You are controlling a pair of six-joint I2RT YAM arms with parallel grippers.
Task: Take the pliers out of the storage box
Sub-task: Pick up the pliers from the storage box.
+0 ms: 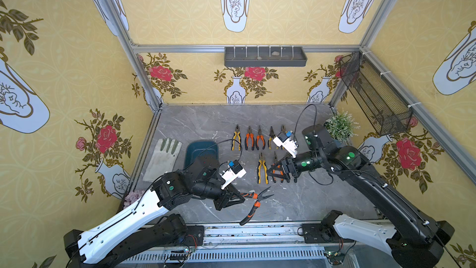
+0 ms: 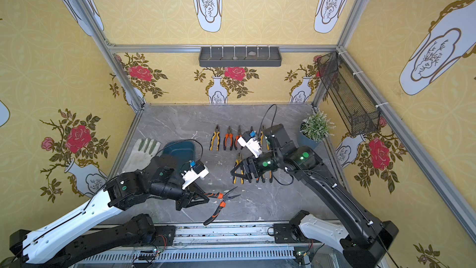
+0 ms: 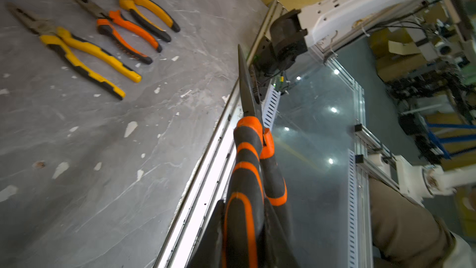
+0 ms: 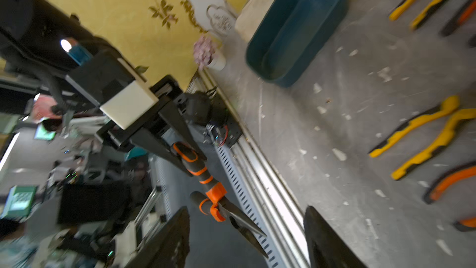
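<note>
A pair of orange-and-black pliers (image 1: 256, 204) is clenched by one handle in the left tool (image 1: 242, 197) above the worktop's (image 1: 195, 122) near edge, apart from the storage box (image 1: 198, 150), while the right tool (image 1: 271, 176) is held spread open over pliers laid in rows (image 1: 236, 137).

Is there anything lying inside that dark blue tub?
No, the right wrist view looks into the storage box and shows only its bare teal floor.

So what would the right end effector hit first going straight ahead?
Likely the orange pliers held by the left end effector; the right wrist view shows their tip between the right end effector's open fingers, though depth is unclear.
</note>
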